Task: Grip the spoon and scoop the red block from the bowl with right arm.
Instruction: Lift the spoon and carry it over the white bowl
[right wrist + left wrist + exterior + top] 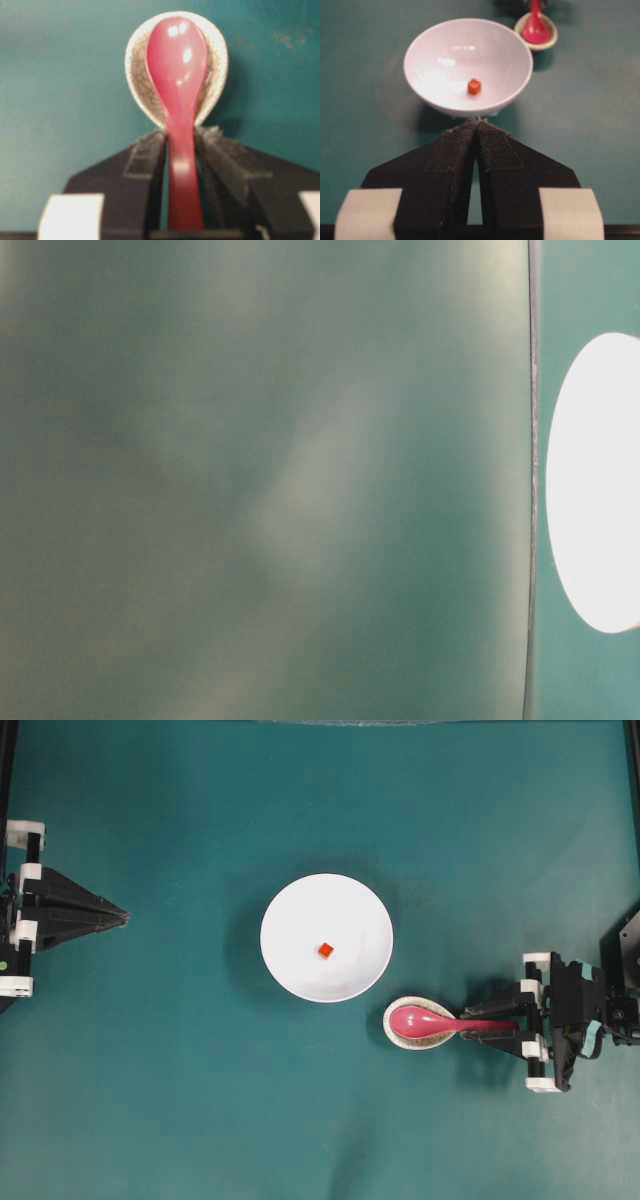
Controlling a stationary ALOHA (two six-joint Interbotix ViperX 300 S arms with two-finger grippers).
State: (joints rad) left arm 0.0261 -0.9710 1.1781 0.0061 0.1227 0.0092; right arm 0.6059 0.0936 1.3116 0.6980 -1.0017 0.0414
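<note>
**Right pincer astride the spoon handle; block in the bowl**

Overhead view: a white bowl [326, 937] stands near the middle of the teal tabletop [180, 1100]. The red block [326, 950] lies on the bowl's floor, close to its centre. Just beside the bowl, toward the lower right, sits a small speckled dish [397, 1033], apart from the bowl's rim. The spoon [440, 1022] rests with its scoop in the dish, hollow side up, and its handle reaching to the right, out over the dish's edge.

The right pincer [505, 1025] comes in from the right edge, its fingers lying along either side of the handle. The right wrist view shows the handle running between the two fingers [150, 160]; they stand partly spread and close to the handle, with a thin gap visible on the left side. Whether they already pinch the spoon cannot be told.

The left pincer [122, 916] sits at the left edge, well apart from the bowl, pointing toward it. In the left wrist view its tips are pressed together with nothing between them.

The table-level view is blurred; only a white edge of the bowl shows at its right.
</note>
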